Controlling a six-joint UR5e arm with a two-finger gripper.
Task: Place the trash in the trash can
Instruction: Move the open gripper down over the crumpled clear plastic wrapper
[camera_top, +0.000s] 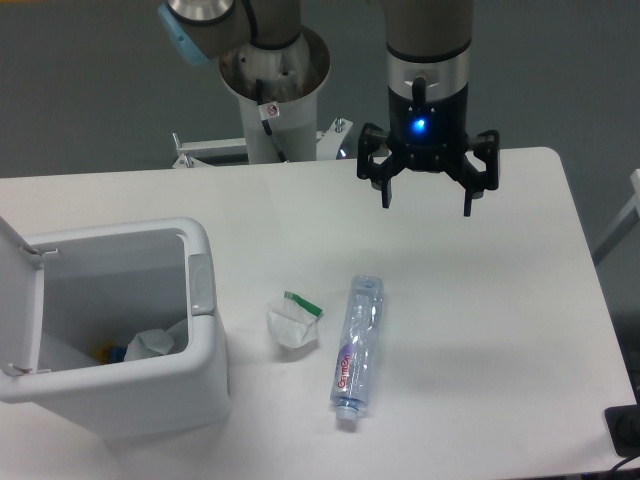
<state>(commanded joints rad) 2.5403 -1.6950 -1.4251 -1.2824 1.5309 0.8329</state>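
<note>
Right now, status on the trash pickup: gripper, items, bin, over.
Gripper open, hanging above table, holding nothing. Wrapper and bottle lie on table beside trash can, lid open. Nothing in the way.

A crumpled white wrapper (292, 324) with a green strip lies on the table just left of a crushed clear bottle (358, 340) with a red-lettered label, lying flat with its cap toward the front edge, both right of the white trash can (150, 395), lid open.
</note>
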